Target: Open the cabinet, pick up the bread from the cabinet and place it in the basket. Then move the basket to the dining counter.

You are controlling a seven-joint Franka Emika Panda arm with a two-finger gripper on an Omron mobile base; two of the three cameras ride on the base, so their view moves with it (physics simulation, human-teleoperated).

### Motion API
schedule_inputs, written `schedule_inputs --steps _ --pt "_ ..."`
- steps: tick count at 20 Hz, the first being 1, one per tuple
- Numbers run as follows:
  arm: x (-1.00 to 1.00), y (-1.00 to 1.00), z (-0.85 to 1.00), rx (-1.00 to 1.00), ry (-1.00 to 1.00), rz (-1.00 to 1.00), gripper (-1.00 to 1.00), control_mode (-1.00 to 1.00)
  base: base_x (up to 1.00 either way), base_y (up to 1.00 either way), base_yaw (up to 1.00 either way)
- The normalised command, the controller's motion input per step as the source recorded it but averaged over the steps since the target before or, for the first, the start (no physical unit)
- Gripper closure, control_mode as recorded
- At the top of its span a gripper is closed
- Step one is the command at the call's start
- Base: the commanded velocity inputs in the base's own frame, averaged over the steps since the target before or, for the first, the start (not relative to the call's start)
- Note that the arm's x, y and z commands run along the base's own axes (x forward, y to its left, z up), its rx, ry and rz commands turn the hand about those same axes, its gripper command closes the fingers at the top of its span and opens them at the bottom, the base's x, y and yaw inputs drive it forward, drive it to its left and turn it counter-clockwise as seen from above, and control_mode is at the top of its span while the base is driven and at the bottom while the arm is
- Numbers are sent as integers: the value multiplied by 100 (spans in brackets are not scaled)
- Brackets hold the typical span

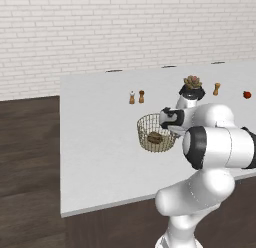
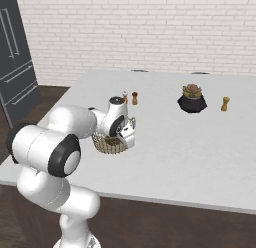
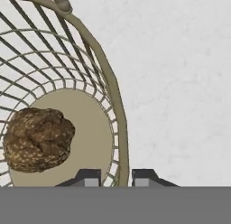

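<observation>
Fingertips of the gripper [image 3: 115, 178] straddle the basket [image 3: 67, 83] rim at its right edge, one tip inside the mesh, one outside; jaws are narrowly parted with the wire rim between them, but whether they press on it cannot be told.

Bread [image 3: 38, 138] lies on the basket's solid tan base, left of the tips, a lumpy speckled brown roll, roughly round, no clear long axis.

Basket stands upright on the dining counter [image 1: 95, 157], mouth up, toward the middle of the slab. Counter: pale grey-white, flat, thin edge.

Beyond the basket: two small shakers [image 1: 136, 97] side by side, well apart from it. Further right, a potted plant [image 2: 192, 98] in a dark pot, then a small wooden mill [image 2: 225, 103]. A small red thing [image 1: 247, 94] near the far right edge.

Room: white brick wall [image 1: 100, 27] behind, dark wood floor [image 1: 27, 157] around, dark fridge [image 2: 17, 67] with long handles at far left.
</observation>
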Motion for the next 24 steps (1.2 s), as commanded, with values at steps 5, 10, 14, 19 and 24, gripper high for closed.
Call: schedule_inputs --steps 5,10,14,19,24 --pt "-10 -4 45 1 0 0 -100 -100 0 0 0" --pt "-66 -1 65 1 -8 6 -100 -100 0 0 0" --pt "-100 2 84 -3 -26 28 -100 -100 0 0 0" --pt "-100 23 83 -8 -8 37 -100 -100 0 0 0" --pt "-100 81 58 -3 -1 29 -100 -100 0 0 0"
